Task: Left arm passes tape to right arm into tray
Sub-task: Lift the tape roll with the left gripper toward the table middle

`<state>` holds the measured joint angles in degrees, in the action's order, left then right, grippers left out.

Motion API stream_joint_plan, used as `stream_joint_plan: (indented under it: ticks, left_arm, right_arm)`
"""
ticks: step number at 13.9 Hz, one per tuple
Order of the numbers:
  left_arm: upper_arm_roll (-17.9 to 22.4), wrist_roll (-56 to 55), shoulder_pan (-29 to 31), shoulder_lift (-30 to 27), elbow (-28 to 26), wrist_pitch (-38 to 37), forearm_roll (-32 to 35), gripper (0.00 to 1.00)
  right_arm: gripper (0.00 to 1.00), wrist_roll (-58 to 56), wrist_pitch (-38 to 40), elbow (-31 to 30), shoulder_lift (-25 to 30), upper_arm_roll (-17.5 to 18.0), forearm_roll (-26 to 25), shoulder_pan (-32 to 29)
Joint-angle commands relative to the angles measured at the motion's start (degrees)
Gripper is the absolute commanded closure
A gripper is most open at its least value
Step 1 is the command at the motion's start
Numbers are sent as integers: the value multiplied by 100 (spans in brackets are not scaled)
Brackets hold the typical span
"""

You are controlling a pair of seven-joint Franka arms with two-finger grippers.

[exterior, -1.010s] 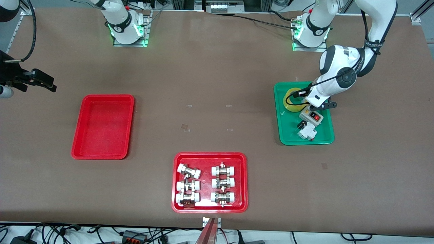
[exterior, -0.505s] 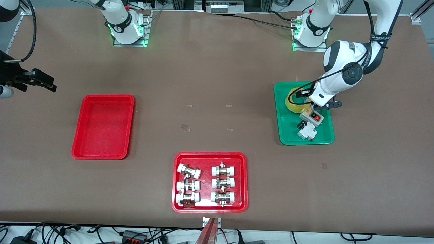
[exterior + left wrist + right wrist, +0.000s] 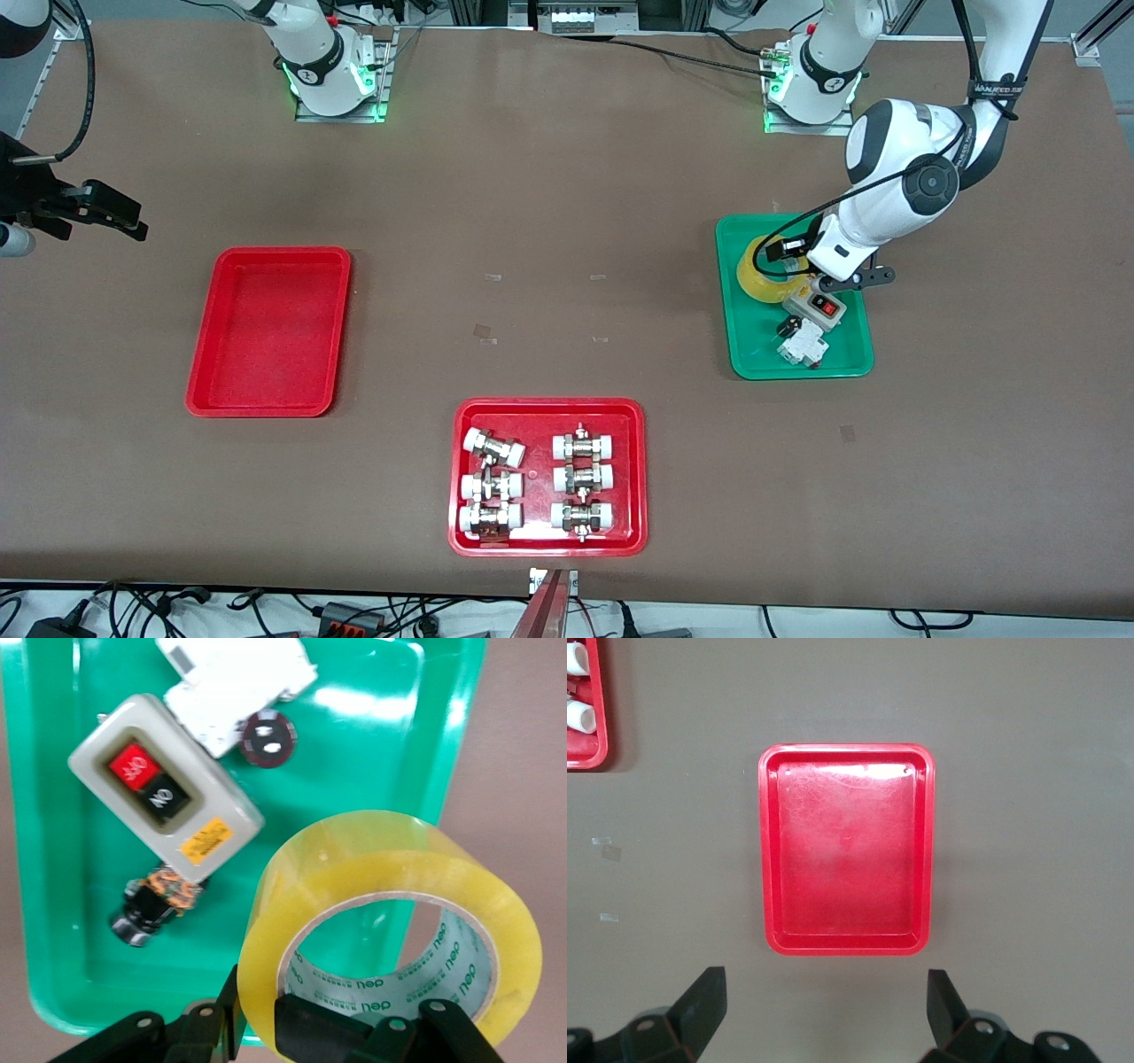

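The yellow tape [image 3: 767,271] is in my left gripper [image 3: 796,266], held tilted just above the green tray [image 3: 753,347]. In the left wrist view, one finger is inside the tape's [image 3: 354,864] wide hole and one is outside, so my left gripper [image 3: 257,1014] is shut on its wall. The plain red tray [image 3: 270,332] lies empty toward the right arm's end of the table. My right gripper [image 3: 133,226] waits open and empty above the table near it. The right wrist view shows the tray [image 3: 846,850] past my open right gripper [image 3: 824,992].
The green tray [image 3: 71,904] holds a grey switch box [image 3: 813,307] with red and black buttons, a white breaker [image 3: 802,344] and a small black part [image 3: 155,904]. A wider red tray [image 3: 549,406] with several pipe fittings lies nearest the front camera.
My left arm has risen and drawn back toward its base. The tape has come up off the green tray floor in its grip and tilted. The right arm has not moved.
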<state>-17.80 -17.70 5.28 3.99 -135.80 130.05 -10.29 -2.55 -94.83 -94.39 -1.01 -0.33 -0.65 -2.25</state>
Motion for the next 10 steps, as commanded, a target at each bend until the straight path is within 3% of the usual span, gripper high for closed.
stream_joint_plan:
  ticks: [1,6,10]
  left_arm:
    - [-240,-76,8,-153,176,-165,-446,99]
    - [-838,-295,8,-135,572,-147,-1386,99]
    - [-1435,-1050,-9,13,1195,-147,-1730,99]
  right_arm:
    - [0,-70,-9,-36,40,33,12,-56]
    - [0,-70,-9,-36,40,33,12,-65]
    - [0,-70,-1,-36,40,33,12,-65]
